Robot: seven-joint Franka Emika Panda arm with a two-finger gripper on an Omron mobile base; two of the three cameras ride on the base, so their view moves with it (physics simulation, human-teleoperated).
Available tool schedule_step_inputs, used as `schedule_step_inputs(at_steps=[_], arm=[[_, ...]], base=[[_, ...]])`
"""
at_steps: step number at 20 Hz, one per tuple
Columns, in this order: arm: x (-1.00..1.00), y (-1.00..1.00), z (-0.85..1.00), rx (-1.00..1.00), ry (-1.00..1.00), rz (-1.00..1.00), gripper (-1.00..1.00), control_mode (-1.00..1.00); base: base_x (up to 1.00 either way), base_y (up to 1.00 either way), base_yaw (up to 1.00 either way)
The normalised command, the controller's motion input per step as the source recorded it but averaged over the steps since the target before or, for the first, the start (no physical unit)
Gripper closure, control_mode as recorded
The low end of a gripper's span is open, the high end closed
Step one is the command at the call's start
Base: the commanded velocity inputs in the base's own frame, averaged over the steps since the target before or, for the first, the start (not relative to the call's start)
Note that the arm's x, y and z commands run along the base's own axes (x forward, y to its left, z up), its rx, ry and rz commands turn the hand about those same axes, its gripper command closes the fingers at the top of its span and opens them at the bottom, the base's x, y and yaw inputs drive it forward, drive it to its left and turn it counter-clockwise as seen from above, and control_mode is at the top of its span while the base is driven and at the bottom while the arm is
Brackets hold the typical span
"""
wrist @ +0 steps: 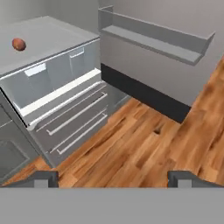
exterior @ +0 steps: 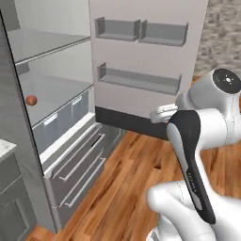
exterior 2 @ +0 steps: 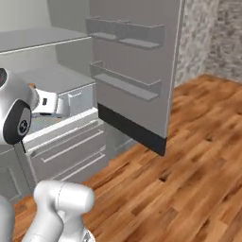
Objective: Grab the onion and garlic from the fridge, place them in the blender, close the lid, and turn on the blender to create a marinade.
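No readable text, labels or numbers anywhere.

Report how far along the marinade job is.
Done: the fridge door stands open, so the shelves are reachable. In hand: nothing; the end effector is open and empty, out over the wood floor, facing the fridge. Left: the onion sits on its shelf; picking it, the garlic, and all blender steps remain.
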Motion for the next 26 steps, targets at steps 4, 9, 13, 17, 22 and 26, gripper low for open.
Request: schedule_step_inputs(at_steps=[4,9,13,17,22,26], arm=[[0.0,0.0,0.0,0.0,0.0,0.0,-1.0,1.0],[0.0,0.0,0.0,0.0,0.0,0.0,-1.0,1.0],[0.0,0.0,0.0,0.0,0.0,0.0,-1.0,1.0],[0.0,0.0,0.0,0.0,0.0,0.0,-1.0,1.0],[0.0,0.0,0.0,0.0,0.0,0.0,-1.0,1.0],[0.0,0.0,0.0,0.0,0.0,0.0,-1.0,1.0]], base=[[0.28,0.01,0.85],[0.76,-0.11,0.71],[0.99,-0.5,0.54],[0.88,-0.61,0.36],[0.6,-0.52,0.18],[0.42,-0.36,0.12]])
